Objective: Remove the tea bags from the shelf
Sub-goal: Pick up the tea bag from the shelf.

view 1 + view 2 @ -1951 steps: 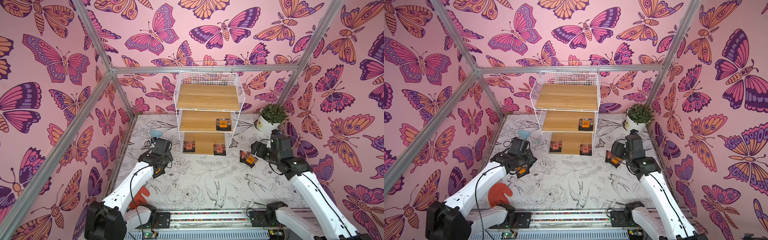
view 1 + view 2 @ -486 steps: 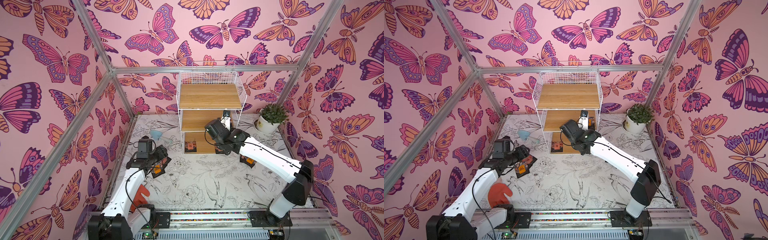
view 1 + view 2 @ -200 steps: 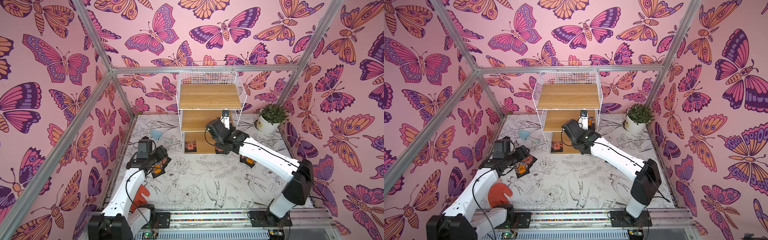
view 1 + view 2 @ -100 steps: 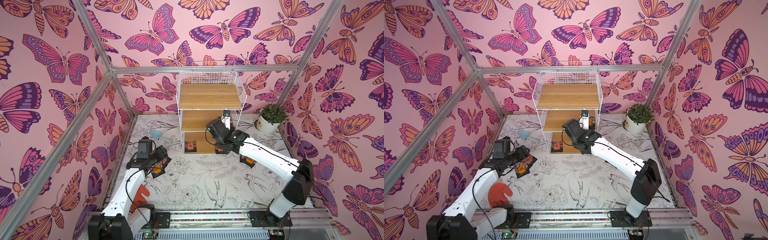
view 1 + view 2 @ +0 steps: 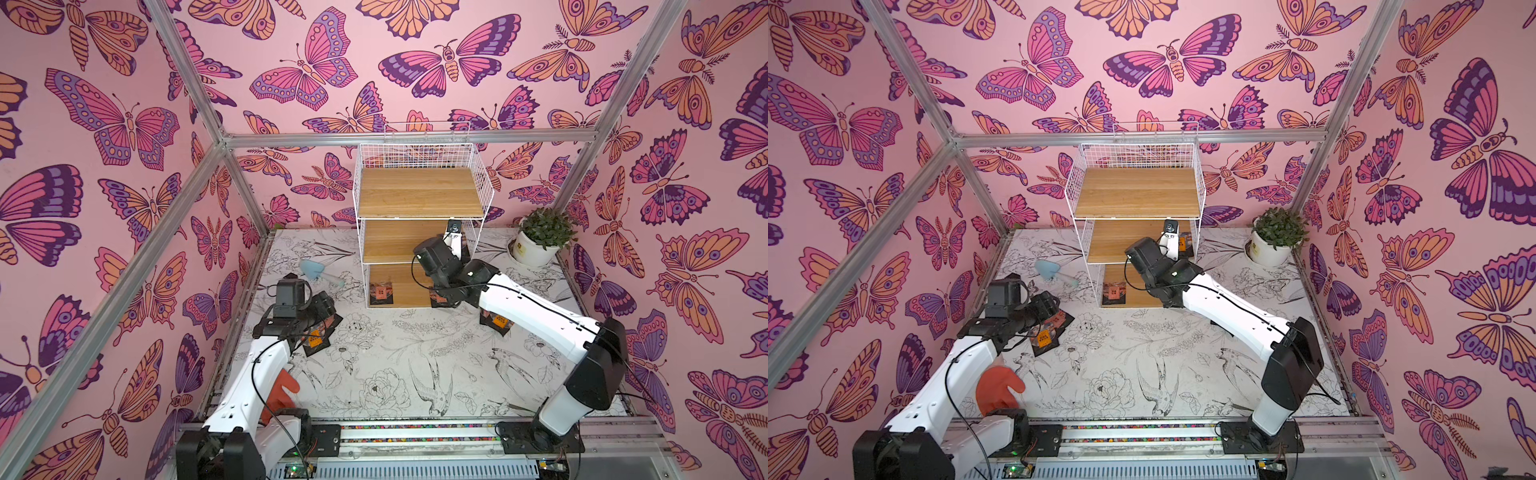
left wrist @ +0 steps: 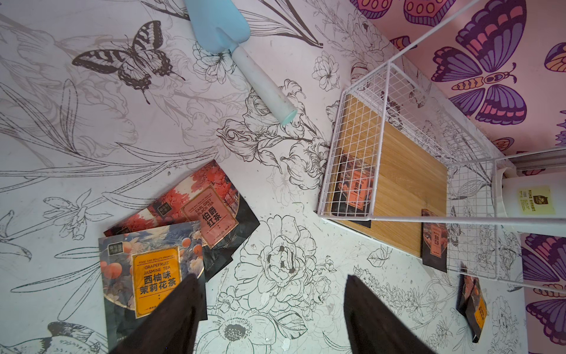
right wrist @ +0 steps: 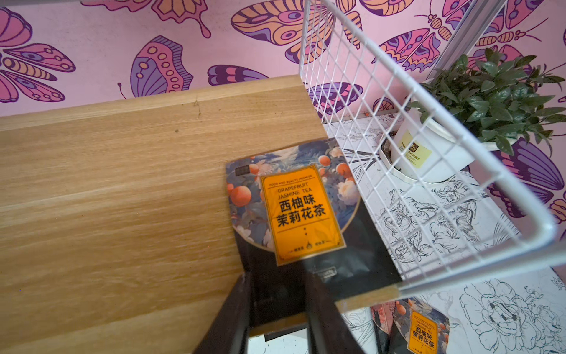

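Now the sachet (image 7: 301,214) lies flat on the middle board of the shelf (image 7: 122,184), by its wire side: light, thin, slick foil, best pinched at its near black edge, where the right gripper (image 7: 275,285) fingers stand close, clamp unclear; left gripper (image 6: 271,285) fingers apart

The shelf (image 5: 417,195), white wire grid with three stepped pale wooden boards, stands upright. On its middle board the grapefruit sachet (image 7: 301,211) lies flat, its black edge between the fingers of the right pincer (image 7: 277,275); whether it is gripped is unclear. On the bottom board, lower than that pincer, lie a side sachet (image 6: 355,187) and a front sachet (image 6: 433,242). On the bench beside the left pincer (image 6: 271,277), an orange-label sachet (image 6: 153,275) overlaps an Earl Grey sachet (image 6: 211,211).
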Robot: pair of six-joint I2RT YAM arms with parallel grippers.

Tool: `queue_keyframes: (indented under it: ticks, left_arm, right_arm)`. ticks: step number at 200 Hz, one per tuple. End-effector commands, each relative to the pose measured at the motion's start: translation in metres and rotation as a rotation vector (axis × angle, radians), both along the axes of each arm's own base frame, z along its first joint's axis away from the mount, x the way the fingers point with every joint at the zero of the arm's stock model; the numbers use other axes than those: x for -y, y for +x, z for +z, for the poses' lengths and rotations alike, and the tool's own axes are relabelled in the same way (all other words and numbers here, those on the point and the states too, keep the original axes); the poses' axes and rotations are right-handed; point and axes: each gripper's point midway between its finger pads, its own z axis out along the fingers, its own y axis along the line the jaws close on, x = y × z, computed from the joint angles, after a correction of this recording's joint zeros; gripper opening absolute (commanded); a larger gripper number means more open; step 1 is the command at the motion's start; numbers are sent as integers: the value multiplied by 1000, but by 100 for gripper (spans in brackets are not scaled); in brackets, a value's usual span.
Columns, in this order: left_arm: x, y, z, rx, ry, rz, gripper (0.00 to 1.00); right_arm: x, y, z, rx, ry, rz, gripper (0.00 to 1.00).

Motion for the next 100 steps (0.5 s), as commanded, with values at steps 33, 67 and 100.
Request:
queue_keyframes:
  ticks: [33,67,100]
  left_arm:
    - [-4,-2,-2,8,13,1,76]
    - [-4,-2,-2,10,13,1,76]
    - [-4,-3,-2,11,15,2,76]
  right_arm:
    - [12,-5,-41,-161,-32,16,3]
    - [6,-5,-38,-175,-2,44,0]
    - [-1,-9,-26,-178,32,80,0]
